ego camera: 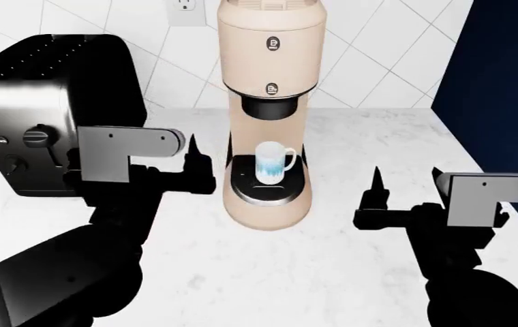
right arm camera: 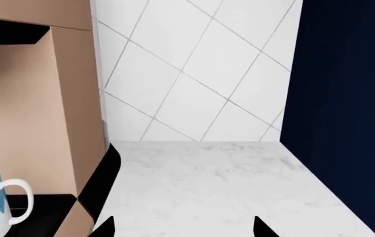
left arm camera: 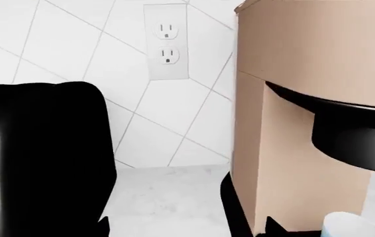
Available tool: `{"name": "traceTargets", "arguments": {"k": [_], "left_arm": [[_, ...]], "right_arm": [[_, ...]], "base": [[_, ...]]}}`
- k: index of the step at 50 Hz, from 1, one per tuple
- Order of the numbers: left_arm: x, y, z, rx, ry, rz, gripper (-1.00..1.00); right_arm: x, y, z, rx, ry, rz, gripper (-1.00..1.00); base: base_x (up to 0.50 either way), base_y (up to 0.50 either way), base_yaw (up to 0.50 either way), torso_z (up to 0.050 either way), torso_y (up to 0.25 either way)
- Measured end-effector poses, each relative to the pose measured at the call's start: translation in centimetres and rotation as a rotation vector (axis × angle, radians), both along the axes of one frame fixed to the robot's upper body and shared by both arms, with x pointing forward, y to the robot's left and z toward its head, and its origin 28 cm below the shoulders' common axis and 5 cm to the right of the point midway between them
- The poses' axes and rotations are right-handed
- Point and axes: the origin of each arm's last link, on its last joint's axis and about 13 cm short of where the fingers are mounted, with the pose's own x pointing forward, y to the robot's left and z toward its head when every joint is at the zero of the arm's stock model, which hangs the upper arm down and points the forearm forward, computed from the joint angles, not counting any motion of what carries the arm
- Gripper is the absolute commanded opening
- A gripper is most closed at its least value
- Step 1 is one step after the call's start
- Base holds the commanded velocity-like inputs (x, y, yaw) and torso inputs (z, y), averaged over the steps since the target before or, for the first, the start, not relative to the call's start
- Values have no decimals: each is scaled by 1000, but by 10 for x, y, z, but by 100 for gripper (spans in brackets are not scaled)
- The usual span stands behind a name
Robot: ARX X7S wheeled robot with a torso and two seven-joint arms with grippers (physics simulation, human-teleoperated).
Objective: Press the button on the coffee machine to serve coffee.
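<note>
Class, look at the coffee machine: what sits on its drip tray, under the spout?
A white mug with a blue pattern stands on the coffee machine's black drip tray, directly beneath the spout. Whether the mug holds anything cannot be seen.

The coffee machine has two round black buttons, an upper button and a lower button. Each has a small white mark, too tiny to read. The toaster has a little white label, also too small to read.
</note>
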Motion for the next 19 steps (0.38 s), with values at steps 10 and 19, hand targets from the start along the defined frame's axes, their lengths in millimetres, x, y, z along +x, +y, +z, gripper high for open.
{"name": "traceTargets", "arguments": {"k": [10, 19], "left_arm": [[3, 7, -17, 16, 44, 20, 100], [5, 12, -29, 19, 78, 32, 100]], "right_arm": [[-1, 0, 0, 0, 2, -2, 100], [-2, -1, 0, 0, 2, -6, 100]], "base": [[0, 0, 0, 0, 0], [0, 0, 0, 0, 0]]}}
